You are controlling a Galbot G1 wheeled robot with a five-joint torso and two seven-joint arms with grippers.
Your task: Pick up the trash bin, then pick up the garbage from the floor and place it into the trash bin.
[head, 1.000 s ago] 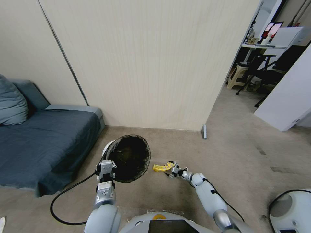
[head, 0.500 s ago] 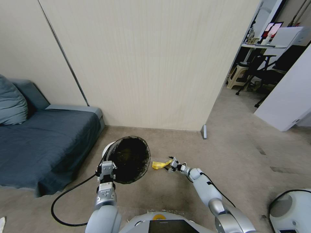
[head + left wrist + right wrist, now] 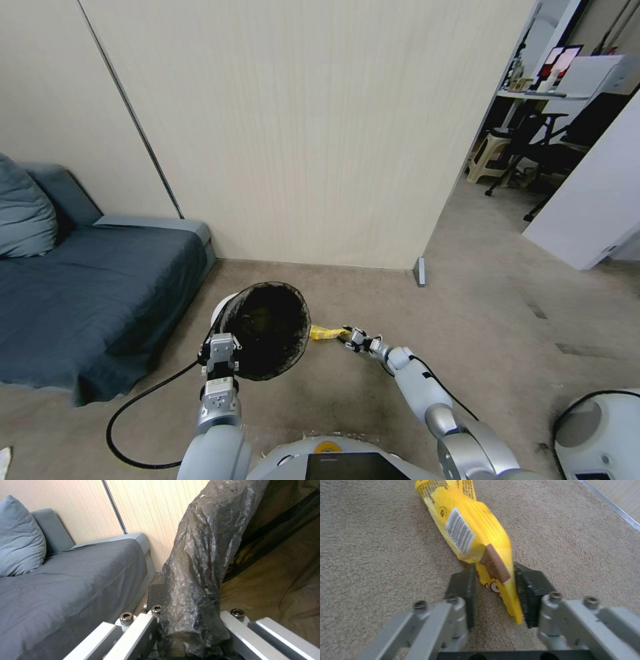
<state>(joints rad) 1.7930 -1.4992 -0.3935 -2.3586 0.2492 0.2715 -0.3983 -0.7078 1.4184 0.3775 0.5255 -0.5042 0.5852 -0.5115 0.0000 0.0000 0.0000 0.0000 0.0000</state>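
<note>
1. My left gripper [image 3: 220, 349] is clamped on the near rim of the trash bin [image 3: 267, 327]; in the left wrist view the fingers [image 3: 133, 630] pinch the folded black bag liner [image 3: 196, 580] between them.
2. The trash bin tilts with its dark mouth turned toward me, held above the floor [image 3: 400, 300], just in front of the pale wall panel [image 3: 300, 133] and beside the grey sofa [image 3: 87, 287].
3. My right gripper [image 3: 349, 335] reaches out low, to the right of the bin's rim.
4. It is still closing on the garbage [image 3: 323, 332], a yellow snack wrapper. In the right wrist view the two black pads [image 3: 463, 590] stand either side of one end of the yellow snack wrapper [image 3: 470, 525], which juts out away from the fingers over the carpeted floor [image 3: 370, 555].
5. In the head view, the wrapper's free end sits just beside the bin's right rim; I cannot tell whether it touches.
</note>
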